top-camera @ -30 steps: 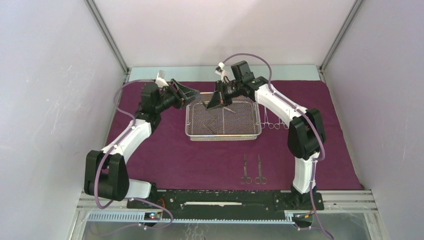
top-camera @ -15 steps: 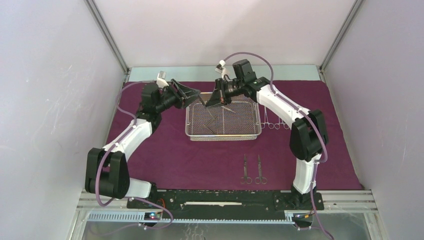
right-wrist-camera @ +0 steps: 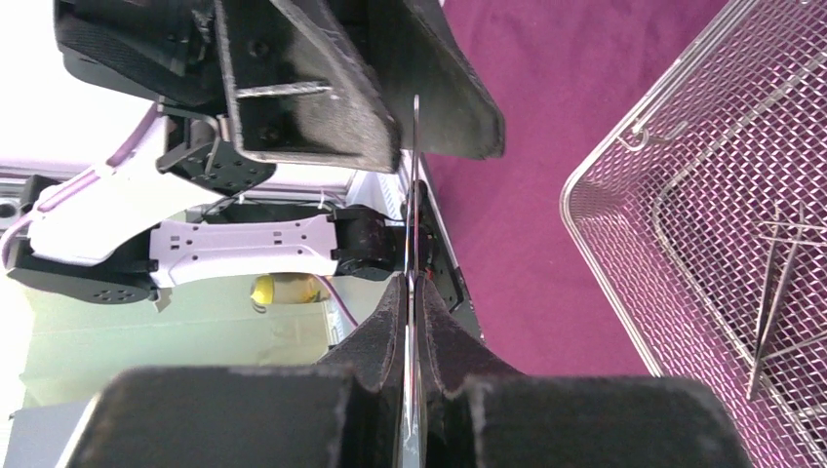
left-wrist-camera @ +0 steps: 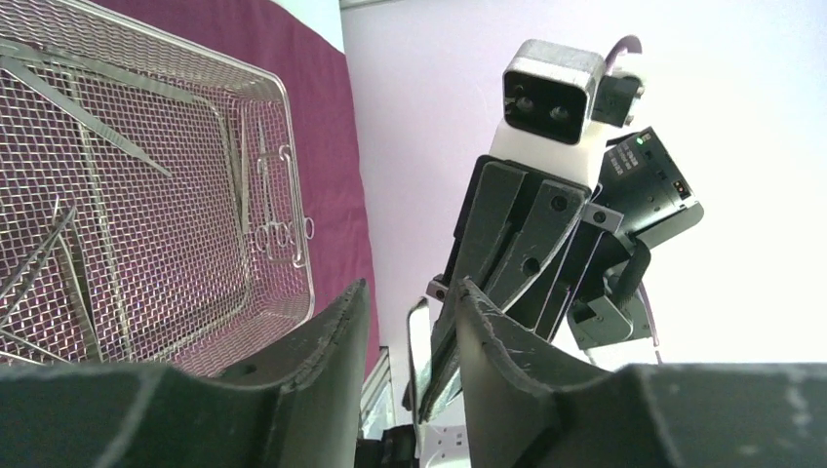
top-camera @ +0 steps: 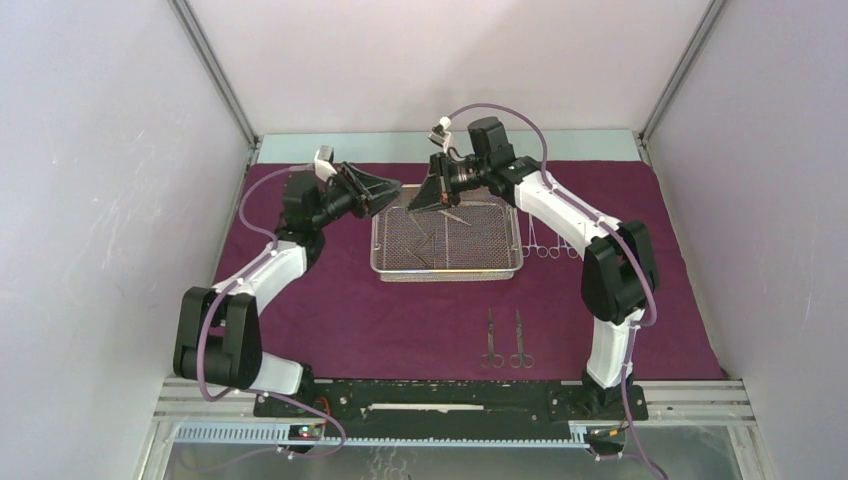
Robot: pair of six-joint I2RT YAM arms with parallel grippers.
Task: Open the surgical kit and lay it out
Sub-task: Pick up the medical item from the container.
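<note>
If the right gripper, clamped on the slim steel instrument, lets go before the left gripper, jaws parted around its tip, clamps down, it could fall.

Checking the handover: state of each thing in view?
cloth wrap: spread flat.
mesh tray: on the cloth, instruments inside.
steel instrument: held up between both grippers.
right gripper: fingers shut on the steel instrument.
left gripper: fingers open around its tip.
front ring-handled pair: laid side by side on cloth.

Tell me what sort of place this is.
Probably a robotics lab cell staged as a surgical-prep bench: bare panel walls, two table-mounted arms, and a mesh tray with steel instruments on maroon cloth.
</note>
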